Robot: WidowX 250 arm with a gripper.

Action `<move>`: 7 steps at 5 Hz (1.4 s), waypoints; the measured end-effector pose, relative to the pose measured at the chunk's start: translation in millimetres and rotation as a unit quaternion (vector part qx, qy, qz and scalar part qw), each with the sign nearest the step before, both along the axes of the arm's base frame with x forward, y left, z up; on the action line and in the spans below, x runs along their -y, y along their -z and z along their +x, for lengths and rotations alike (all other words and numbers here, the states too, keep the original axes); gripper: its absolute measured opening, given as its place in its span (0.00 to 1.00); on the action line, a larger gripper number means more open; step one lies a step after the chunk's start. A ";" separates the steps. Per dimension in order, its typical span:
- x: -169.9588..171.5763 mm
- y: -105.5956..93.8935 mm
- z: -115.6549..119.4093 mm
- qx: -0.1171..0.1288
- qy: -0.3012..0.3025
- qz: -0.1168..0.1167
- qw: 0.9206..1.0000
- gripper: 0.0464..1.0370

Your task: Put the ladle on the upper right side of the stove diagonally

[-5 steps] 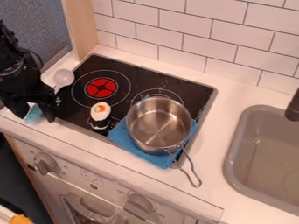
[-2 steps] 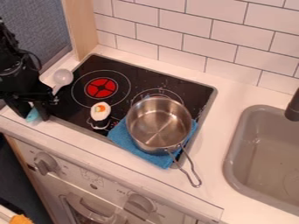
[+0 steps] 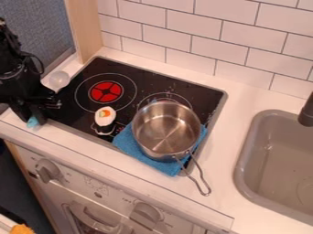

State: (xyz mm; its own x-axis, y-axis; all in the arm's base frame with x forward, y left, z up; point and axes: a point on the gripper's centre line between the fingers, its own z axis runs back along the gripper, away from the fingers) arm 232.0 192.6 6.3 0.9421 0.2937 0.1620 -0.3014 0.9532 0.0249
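- We find the ladle (image 3: pixel 59 80) at the left edge of the stove (image 3: pixel 198 97), its pale bowl beside the back-left corner.
- Our jaws are narrow and appear to be holding its blue handle.
- The grasp seems made; we judge that carrying it to the upper right, angling it and letting go remain.
- There, the pot (image 3: pixel 168 130), partly on a blue cloth (image 3: pixel 129 145), leaves us limited room.
- The arm (image 3: pixel 17 77) hides the handle's middle, so we can't make out the exact grip.
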 end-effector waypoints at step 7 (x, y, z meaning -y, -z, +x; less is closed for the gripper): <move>79.7 -91.0 110.2 0.099 0.276 0.072 0.953 0.30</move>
